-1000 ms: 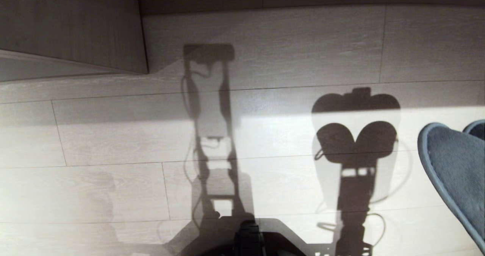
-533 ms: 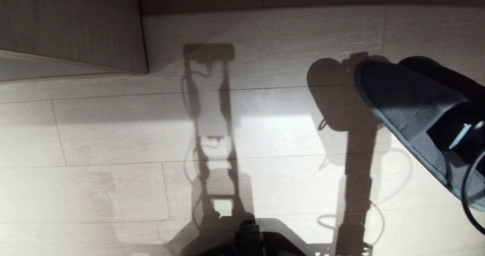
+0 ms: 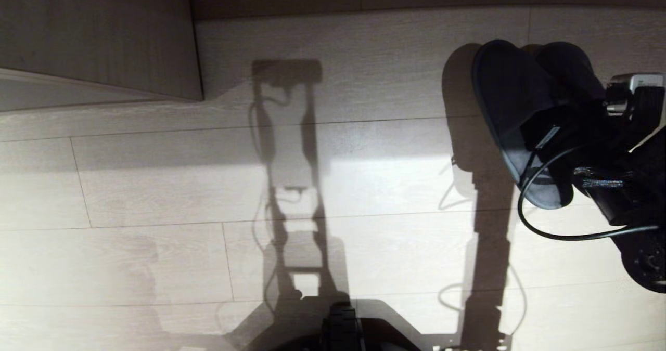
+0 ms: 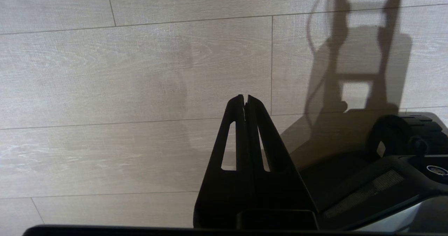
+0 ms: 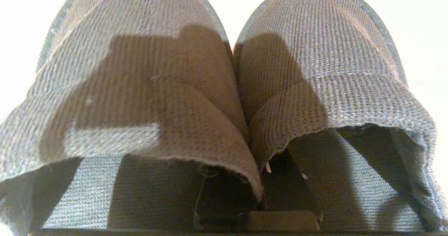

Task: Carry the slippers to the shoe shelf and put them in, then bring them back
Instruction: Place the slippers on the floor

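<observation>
a: slippers [image 5: 224, 99] — where are they sitting against the right gripper [image 5: 260, 180]?

b: pinched between its fingers. in the right wrist view the two black fingers come together on the inner edges of the pair, where the two wide straps meet, so the gripper is clamped on both slippers at once

a: and beyond the fingertips?

b: the rounded toe ends fan out away from the gripper, side by side and touching along the middle, knitted grey fabric, a blocky shadow across the strap of one

a: what does the head view give?

b: the right gripper [image 3: 559, 143] is at the right side with the slippers [image 3: 512, 106] held clear of the floor [image 3: 156, 195], soles facing down, toes pointing away from the robot. a black cable [image 3: 541, 221] loops under the wrist. just past the slippers their shadow falls on the pale planks

a: further out?

b: well away to the left, a pale wood panel [image 3: 99, 34] fills the far corner. i can't tell whether it belongs to the shoe shelf

a: the other arm?

b: left gripper [image 4: 245, 103] hangs parked over the floor beside the robot's dark base [image 4: 385, 180], its fingers pressed together with nothing between them
</observation>
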Available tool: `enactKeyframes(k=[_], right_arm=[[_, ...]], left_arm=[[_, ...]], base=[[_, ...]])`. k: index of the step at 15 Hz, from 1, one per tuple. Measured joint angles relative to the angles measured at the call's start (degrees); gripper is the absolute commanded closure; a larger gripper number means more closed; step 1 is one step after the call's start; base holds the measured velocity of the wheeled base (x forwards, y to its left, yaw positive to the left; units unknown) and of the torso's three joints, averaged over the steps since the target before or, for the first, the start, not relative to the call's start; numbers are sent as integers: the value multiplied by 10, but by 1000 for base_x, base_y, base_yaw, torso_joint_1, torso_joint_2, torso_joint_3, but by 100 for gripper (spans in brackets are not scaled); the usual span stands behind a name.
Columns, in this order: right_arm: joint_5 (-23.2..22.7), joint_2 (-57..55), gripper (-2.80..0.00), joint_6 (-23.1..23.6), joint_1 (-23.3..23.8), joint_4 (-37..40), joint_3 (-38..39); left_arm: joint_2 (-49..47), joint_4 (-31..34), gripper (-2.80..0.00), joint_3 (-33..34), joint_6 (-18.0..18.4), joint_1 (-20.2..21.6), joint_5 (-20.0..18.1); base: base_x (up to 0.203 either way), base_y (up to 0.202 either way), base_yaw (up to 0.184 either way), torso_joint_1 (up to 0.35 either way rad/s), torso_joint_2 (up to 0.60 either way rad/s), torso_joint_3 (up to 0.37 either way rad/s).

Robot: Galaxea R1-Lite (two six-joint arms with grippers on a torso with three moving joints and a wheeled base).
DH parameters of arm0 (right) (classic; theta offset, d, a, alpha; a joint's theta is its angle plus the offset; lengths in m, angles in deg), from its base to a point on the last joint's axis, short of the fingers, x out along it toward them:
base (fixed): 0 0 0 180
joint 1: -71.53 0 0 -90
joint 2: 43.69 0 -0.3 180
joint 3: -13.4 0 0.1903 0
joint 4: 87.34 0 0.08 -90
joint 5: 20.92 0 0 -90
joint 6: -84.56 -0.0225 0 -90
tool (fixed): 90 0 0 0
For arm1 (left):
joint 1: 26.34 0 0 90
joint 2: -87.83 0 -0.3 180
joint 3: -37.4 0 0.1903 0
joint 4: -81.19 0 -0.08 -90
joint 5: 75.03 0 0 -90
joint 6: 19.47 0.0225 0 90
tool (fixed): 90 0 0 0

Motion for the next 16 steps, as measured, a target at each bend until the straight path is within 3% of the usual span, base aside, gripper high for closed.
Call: enactKeyframes(k=[2, 7, 8, 9, 16], right_arm=[[24, -30, 0, -21, -7, -12, -27], [23, -88, 0, -29, -12, -12, -82], [17, -99, -214, -29, -12, -12, -88], [9, -105, -280, -29, -12, -12, -90], [-7, -124, -280, -21, -11, -12, -50]], left_arm=[[0, 0, 0, 0, 0, 0, 0], [0, 0, 0, 0, 0, 0, 0], [0, 0, 0, 0, 0, 0, 0], [0, 0, 0, 0, 0, 0, 0], [0, 0, 0, 0, -1, 0, 0]], base=[[0, 0, 0, 0, 0, 0], [0, 0, 0, 0, 0, 0], [0, 0, 0, 0, 0, 0], [0, 0, 0, 0, 0, 0], [0, 0, 0, 0, 0, 0]])
